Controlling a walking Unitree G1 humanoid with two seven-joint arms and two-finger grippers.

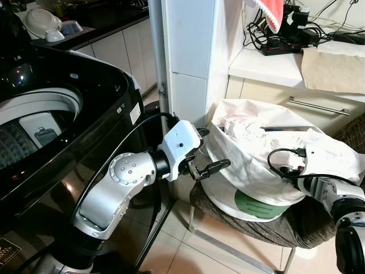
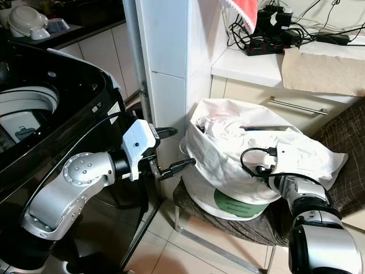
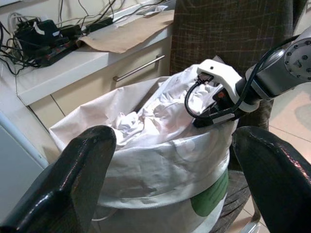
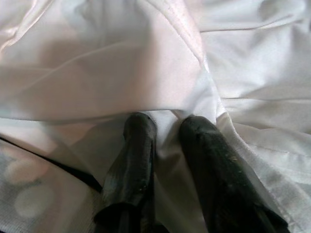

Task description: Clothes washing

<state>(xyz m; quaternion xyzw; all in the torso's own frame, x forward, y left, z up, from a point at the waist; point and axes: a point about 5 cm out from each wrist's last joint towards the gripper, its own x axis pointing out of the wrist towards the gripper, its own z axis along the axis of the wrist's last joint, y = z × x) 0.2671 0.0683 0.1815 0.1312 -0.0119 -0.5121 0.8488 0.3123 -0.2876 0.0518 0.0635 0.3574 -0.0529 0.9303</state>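
A white fabric laundry bag (image 1: pixel 251 171), upright and mouth-up, sits on a dark checked chair (image 1: pixel 296 225) at lower centre. The left gripper (image 1: pixel 210 153), fingers apart, hovers beside its left wall. The right gripper (image 4: pixel 165 145) pinches white cloth (image 4: pixel 146 73) inside.

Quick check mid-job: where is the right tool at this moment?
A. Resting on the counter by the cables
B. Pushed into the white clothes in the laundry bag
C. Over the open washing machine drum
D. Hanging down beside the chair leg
B: the right tool has its black fingers nearly together, pressed into the white clothes at the near rim of the laundry bag, which sits on the chair.
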